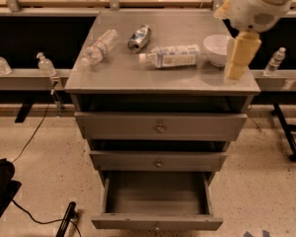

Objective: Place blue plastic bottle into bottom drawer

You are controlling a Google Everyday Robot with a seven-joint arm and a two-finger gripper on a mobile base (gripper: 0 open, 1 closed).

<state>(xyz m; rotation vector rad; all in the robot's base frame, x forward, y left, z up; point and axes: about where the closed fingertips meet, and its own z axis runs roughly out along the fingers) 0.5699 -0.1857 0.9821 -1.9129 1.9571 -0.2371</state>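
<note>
Your gripper (240, 58) hangs at the top's (128, 75) right edge by one bowl (216, 49) (grip unreadable), the blue bottle (172, 57) lying mid-top beside one can (139, 37) and one other bottle (97, 49) — bottom drawer (157, 223) of three pulled out.

You've got four items on the grey cabinet top (138, 78). The clear bottle (97, 48) with the red-banded label lies on its side near the left edge, angled. The crushed can (139, 37) sits toward the back, about mid-width. The blue plastic bottle (170, 56) lies on its side right of centre, cap pointing left, base just beside the white bowl (217, 49). The bowl is upright near the right edge. The gripper (239, 56) hangs over the right side, overlapping the bowl in view
</note>
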